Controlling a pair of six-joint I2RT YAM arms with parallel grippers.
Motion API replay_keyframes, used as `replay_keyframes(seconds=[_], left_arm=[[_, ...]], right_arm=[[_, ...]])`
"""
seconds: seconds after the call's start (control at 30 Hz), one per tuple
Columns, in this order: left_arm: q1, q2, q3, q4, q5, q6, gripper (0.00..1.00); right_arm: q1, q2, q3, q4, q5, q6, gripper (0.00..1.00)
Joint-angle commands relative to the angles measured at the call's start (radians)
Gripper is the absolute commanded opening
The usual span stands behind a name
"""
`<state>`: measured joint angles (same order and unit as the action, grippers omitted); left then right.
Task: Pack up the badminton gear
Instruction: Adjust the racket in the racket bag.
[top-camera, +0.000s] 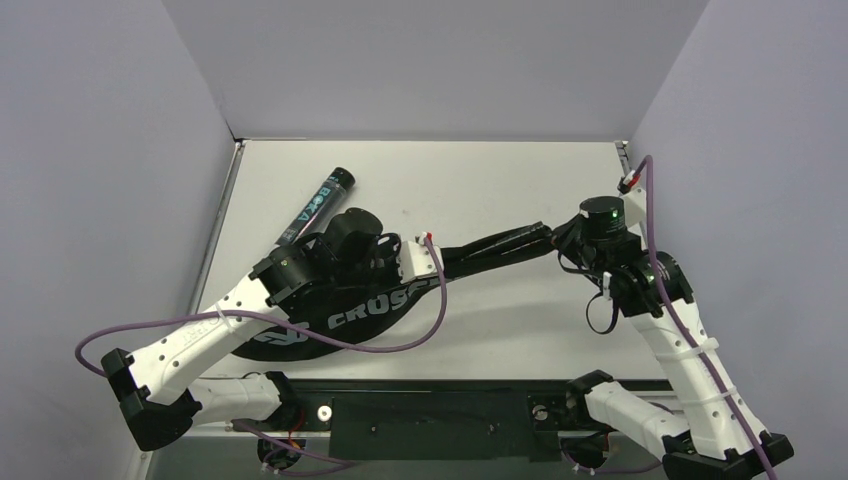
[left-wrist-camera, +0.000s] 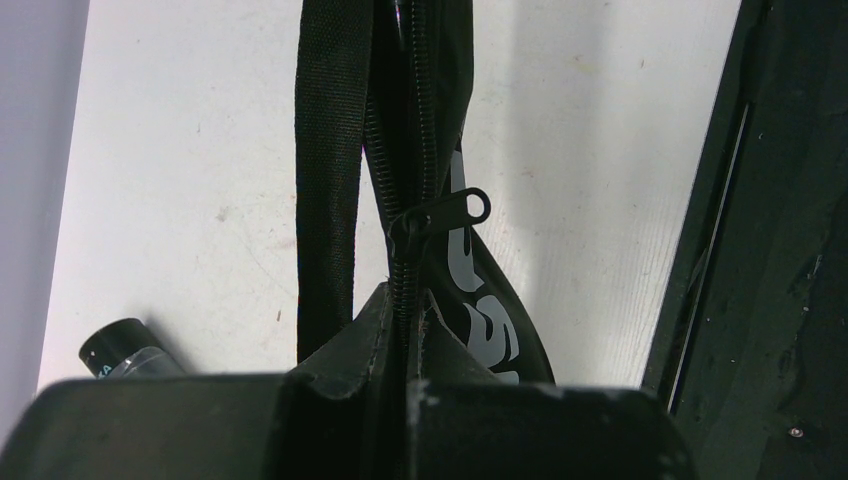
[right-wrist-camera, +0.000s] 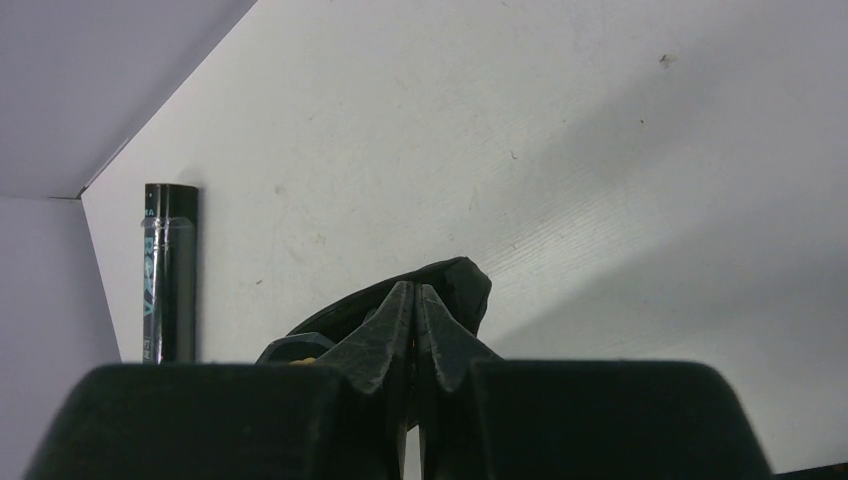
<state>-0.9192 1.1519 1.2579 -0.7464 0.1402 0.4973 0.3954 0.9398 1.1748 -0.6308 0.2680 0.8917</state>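
Left wrist view: left pincer (left-wrist-camera: 405, 335) nipped closed on the zip seam (left-wrist-camera: 418, 120) of the black racket-shaped fabric CROSSWAY bag (left-wrist-camera: 480, 340), zipper pull (left-wrist-camera: 455, 208) just ahead. Right pincer (right-wrist-camera: 415, 310) clamps its narrow end (good tension). Draw straight, seam taut; long black teal-printed tube (left-wrist-camera: 125, 345) lies left.

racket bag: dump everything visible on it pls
The bag is black fabric, racket-shaped, with pale CROSS lettering partly hidden by the left arm. Its wide end lies on the table at front-left; the narrow end runs right. A zipper with a ring-ended pull runs along its edge, a flat strap beside it. The left fingers pinch that edge; the right fingers pinch the narrow end. Contents not visible.
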Motion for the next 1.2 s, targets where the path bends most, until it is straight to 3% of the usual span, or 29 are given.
replay_keyframes(seconds=[0.0, 0.47, 0.57, 0.77, 0.97, 1.17], left_arm=[[0.006, -0.041, 0.028, 0.105, 0.013, -0.009, 0.00], [0.006, -0.041, 0.023, 0.115, 0.018, -0.017, 0.00], [0.006, -0.042, 0.022, 0.113, 0.017, -0.017, 0.00], [0.007, -0.047, 0.011, 0.112, 0.019, -0.016, 0.00], [0.008, -0.047, 0.011, 0.113, 0.021, -0.018, 0.00], [0.008, -0.047, 0.015, 0.108, 0.019, -0.021, 0.00]], right_arm=[[0.026, 0.002, 0.018, 0.020, 0.019, 0.024, 0.00], [0.203, 0.016, -0.137, 0.121, -0.032, 0.198, 0.00], [0.170, 0.005, -0.132, 0.074, -0.015, 0.172, 0.00], [-0.064, -0.033, 0.021, -0.119, -0.044, 0.018, 0.00], [-0.099, -0.041, 0.135, -0.148, -0.054, -0.013, 0.00], [-0.090, -0.047, 0.140, -0.100, -0.103, 0.003, 0.00]])
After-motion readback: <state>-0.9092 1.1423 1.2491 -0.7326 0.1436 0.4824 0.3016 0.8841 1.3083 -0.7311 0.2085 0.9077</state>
